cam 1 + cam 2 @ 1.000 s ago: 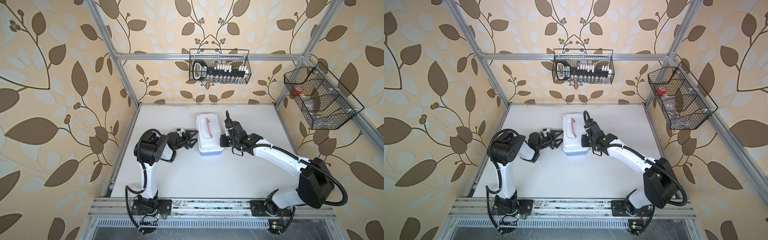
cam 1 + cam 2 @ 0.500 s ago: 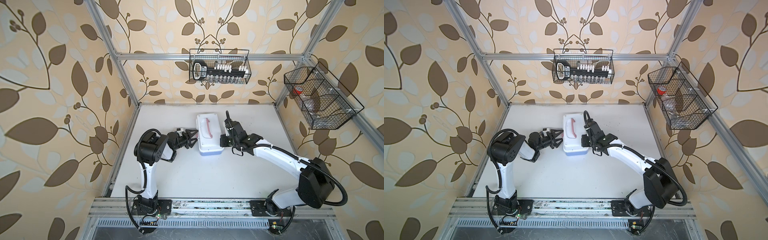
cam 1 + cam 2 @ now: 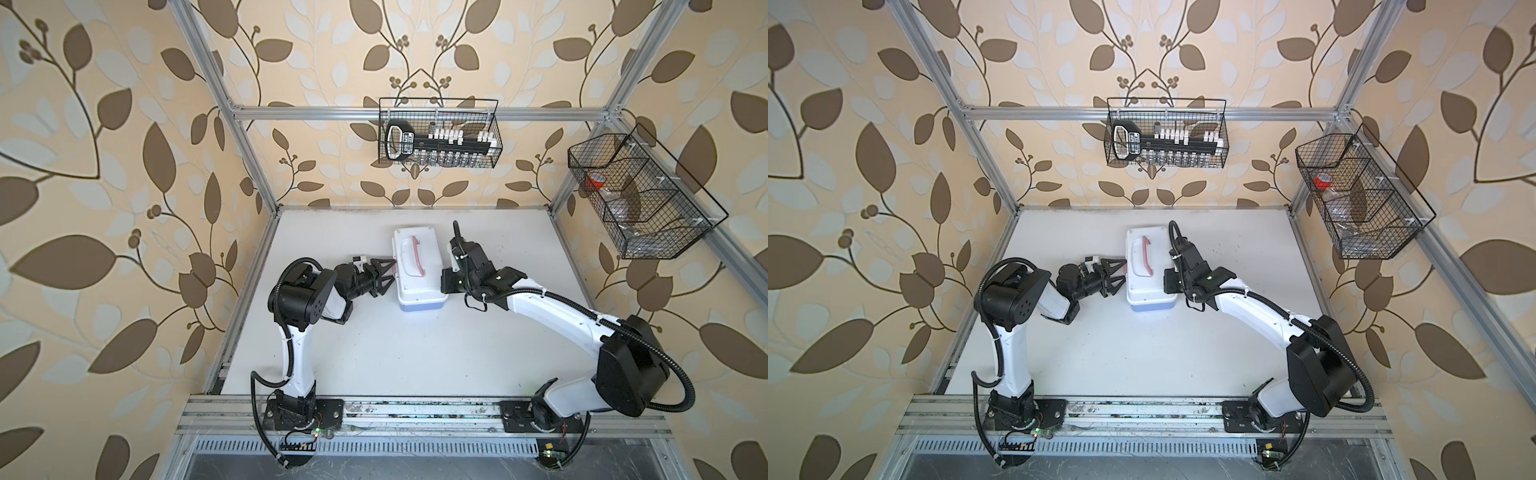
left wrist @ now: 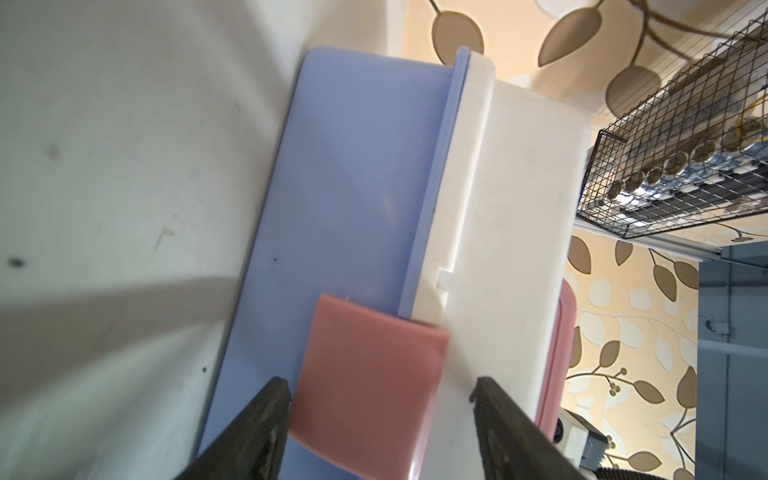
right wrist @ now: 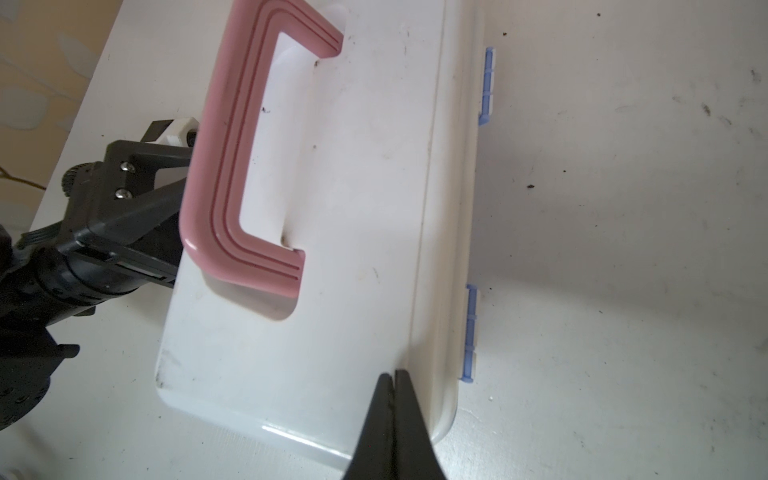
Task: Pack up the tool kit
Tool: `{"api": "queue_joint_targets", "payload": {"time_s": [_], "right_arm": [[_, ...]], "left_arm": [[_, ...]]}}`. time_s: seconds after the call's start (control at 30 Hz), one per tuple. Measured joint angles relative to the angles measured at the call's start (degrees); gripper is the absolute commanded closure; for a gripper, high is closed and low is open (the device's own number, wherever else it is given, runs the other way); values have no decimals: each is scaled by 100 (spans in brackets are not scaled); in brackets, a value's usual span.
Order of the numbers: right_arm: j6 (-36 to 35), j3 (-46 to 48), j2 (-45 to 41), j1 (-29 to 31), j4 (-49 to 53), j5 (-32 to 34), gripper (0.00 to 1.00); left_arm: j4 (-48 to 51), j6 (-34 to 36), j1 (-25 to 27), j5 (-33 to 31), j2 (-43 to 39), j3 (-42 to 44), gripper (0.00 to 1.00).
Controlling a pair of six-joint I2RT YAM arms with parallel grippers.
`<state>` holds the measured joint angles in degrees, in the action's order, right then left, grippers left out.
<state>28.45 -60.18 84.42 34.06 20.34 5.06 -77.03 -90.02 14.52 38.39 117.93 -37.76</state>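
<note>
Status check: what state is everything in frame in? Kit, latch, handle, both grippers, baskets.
Tool kit: closed.
Latch: down over the kit's side; can't tell whether it is snapped.
Handle: standing up on top.
Left gripper: open, jaws either side of the latch.
Right gripper: shut, tip over the kit's hinge side.
Back basket: loaded with a socket rail.
Side basket: holds a red-topped item and clear bits.

Bright, even daylight; soft shadows; wrist views slightly blurred; top views bend at edges.

White arm links point(image 3: 552, 309), black joints point(image 3: 629, 374), ribbed black cables point(image 3: 300, 260), silver screws point(image 5: 121, 193) on black left tool point(image 3: 392, 274).
</note>
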Motion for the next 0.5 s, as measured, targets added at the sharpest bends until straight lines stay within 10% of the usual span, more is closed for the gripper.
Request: {"api": "queue_joint_targets", "payload": {"time_s": [0.5], "right_arm": [[0, 9, -2, -11, -7, -17, 100]], "left_arm": [[-39, -37, -114, -105, -227, -31, 30]]}}
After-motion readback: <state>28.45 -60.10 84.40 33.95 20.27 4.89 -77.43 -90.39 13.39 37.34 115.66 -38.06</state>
